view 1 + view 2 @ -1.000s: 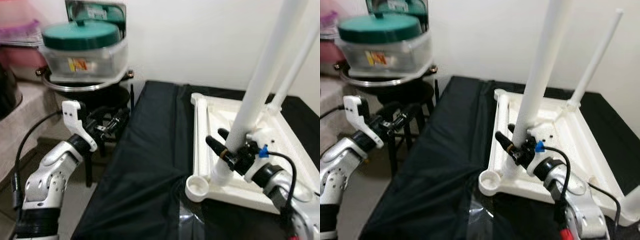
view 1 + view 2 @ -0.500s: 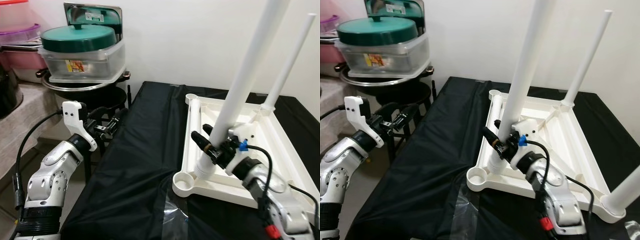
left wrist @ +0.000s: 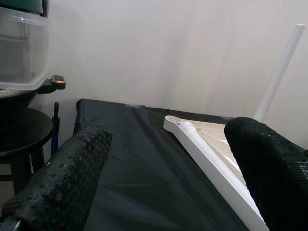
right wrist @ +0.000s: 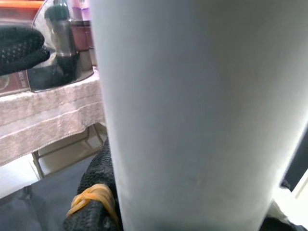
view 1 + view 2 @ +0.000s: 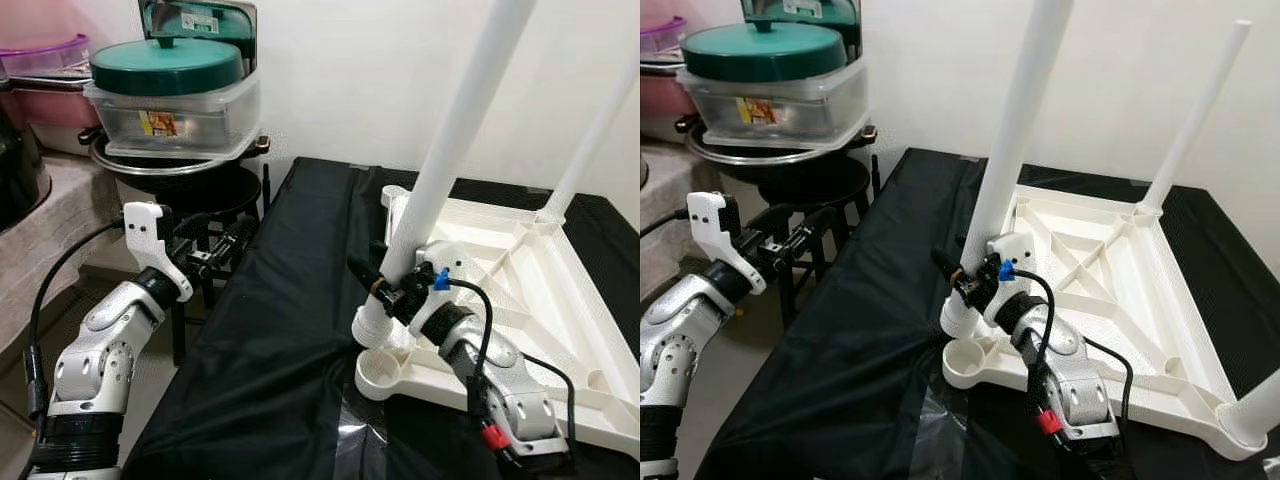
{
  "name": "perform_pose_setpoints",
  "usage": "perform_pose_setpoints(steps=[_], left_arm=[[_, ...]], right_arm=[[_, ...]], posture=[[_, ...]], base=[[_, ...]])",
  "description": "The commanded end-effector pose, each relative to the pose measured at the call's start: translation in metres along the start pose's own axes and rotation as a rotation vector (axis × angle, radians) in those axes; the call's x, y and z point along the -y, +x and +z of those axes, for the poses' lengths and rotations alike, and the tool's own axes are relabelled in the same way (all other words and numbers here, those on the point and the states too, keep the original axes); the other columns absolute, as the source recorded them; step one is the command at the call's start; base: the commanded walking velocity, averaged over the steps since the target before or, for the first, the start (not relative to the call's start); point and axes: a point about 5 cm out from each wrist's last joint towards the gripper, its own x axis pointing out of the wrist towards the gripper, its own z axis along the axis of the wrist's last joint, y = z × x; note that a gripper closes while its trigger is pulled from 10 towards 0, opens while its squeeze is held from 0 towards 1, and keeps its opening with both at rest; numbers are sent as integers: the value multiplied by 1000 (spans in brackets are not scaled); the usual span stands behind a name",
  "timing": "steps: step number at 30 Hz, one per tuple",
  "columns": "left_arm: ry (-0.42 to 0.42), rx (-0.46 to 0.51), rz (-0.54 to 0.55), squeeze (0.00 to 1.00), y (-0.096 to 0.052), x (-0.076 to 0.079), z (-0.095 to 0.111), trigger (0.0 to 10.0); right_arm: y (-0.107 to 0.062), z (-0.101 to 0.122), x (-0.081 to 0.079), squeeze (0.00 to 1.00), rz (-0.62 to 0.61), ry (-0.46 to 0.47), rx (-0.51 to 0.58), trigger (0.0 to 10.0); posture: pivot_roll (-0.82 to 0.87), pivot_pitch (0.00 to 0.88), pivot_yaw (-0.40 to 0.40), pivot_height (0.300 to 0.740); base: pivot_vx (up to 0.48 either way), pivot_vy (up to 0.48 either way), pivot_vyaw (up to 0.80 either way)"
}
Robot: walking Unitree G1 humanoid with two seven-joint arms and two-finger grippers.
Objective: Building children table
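Above the empty round corner socket [image 5: 382, 371] of the upturned white plastic tabletop [image 5: 520, 285], the right gripper [image 5: 392, 292] is clamping a long white tube leg [image 5: 440, 165], needing lowering toward six o'clock. At nine o'clock, the left gripper [image 5: 222, 243] is hovering with fingers spread.

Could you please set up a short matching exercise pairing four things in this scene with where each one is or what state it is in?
Things:
1. right gripper
2. left gripper
3. green-lidded container
4. corner socket

States:
A. stacked on the pots at the left
B. shut on the white table leg
C. open, beside the black cloth
D. empty, just below the held leg

Pairs: 1-B, 2-C, 3-A, 4-D
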Motion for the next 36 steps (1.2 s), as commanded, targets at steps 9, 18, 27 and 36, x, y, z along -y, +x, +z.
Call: perform_pose_setpoints(steps=[9,18,27,36], left_arm=[[5,-9,2,0,0,-1,-2,10000],[4,-11,-3,0,3,0,-3,10000],[4,-12,-5,0,3,0,-3,10000],[10,-16,10,0,0,-6,-1,10000]], right_arm=[[-10,-3,-10,0,57,-8,-8,0],[-14,-6,-18,0,100,-9,-21,0],[-16,-7,-20,0,113,-11,-27,0],[-18,-17,-27,0,153,-3,-59,0]], posture=[[47,0,-70,740],[42,0,-66,740],[42,0,-65,740],[53,0,-65,740]], base=[[0,0,0],[0,0,0],[0,0,0],[0,0,0]])
